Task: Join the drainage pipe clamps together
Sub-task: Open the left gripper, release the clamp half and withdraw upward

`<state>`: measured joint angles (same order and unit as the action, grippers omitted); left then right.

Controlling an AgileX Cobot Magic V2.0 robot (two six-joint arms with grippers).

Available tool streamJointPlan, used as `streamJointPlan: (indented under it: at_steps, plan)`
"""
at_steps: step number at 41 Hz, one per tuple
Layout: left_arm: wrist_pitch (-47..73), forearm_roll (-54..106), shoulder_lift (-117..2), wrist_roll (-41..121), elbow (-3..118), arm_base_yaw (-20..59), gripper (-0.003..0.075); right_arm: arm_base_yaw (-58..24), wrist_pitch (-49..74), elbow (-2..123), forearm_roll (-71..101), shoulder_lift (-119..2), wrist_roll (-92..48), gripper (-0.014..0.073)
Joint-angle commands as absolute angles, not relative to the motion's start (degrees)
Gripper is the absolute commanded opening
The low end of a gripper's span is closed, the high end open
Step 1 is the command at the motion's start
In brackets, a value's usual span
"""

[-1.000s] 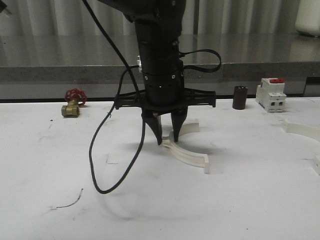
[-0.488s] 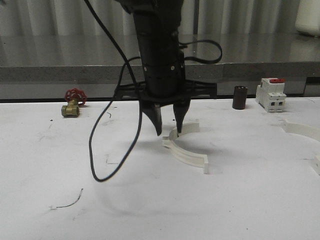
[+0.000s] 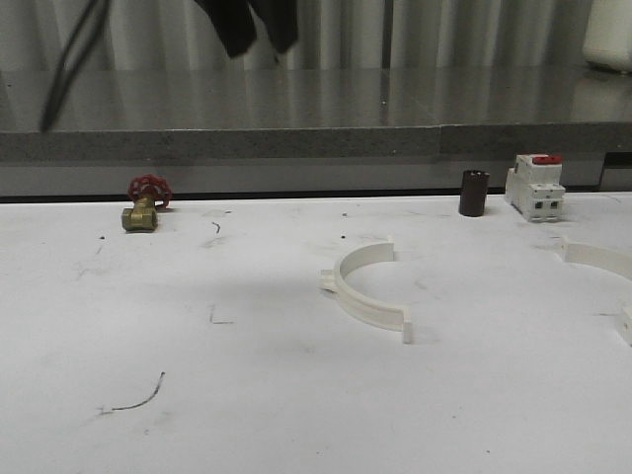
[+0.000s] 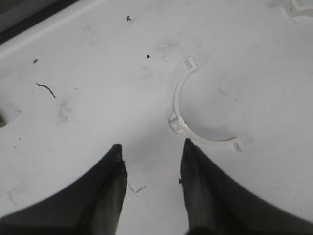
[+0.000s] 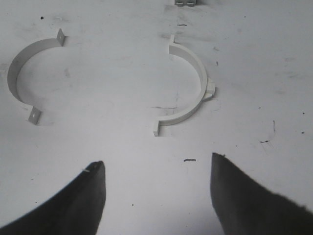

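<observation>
Left gripper (image 4: 151, 166): fingers (image 4: 110, 186) spread apart, nothing between them; it hangs well above the table (image 3: 296, 395). In the front view its dark tips (image 3: 255, 25) show blurred at the top edge.
Right gripper (image 5: 156, 191): fingers (image 5: 85, 196) wide apart, empty, held high over the table, both clamp halves below and ahead of it.
Change from earlier frame: half a second ago the left gripper stood low, tips at the near clamp half's lug; it has since risen clear. The near clamp half lies in the same spot, same orientation.
Near clamp half (image 3: 365, 291): white plastic semicircle, flat on the table near its middle, one square tab at the rear end, one at the front-right end, a small lug on its outer curve. Its open side faces right, toward the breaker's side of the table.
Far clamp half (image 3: 602, 259): white, right of the near clamp half, well apart from it, cut by the frame edge in the front view. In the right wrist view (image 5: 24, 78) it is whole, open side facing the near half (image 5: 188, 83), not touching.
Breaker (image 3: 534, 186): white, red-topped, behind and right of the near clamp half.
Dark cylinder (image 3: 474, 193): just left of the breaker.
Brass valve (image 3: 144, 202): red handwheel, behind and far left of the near clamp half.
</observation>
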<state>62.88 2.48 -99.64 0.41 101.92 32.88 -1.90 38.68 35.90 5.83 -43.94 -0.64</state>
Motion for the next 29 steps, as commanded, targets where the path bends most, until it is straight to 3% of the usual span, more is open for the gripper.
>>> streamJointPlan:
  at_steps: [1, 18, 29]
  plan:
    - [56.01, 9.12, -88.65, 7.33, 96.29, 29.65, 0.0273, -1.62, 35.69, 37.92, 5.64, -43.95, -0.91, 0.0493]
    - [39.39, 11.86, -53.82, 14.16, 57.92, 24.65, 0.0273, -1.62, 35.69, 37.92, 5.68, -43.95, -0.91, 0.0493]
    - [37.52, 13.5, -31.8, 14.16, 41.63, 24.65, 0.0273, -1.62, 35.69, 37.92, 5.68, -43.95, -0.91, 0.0493]
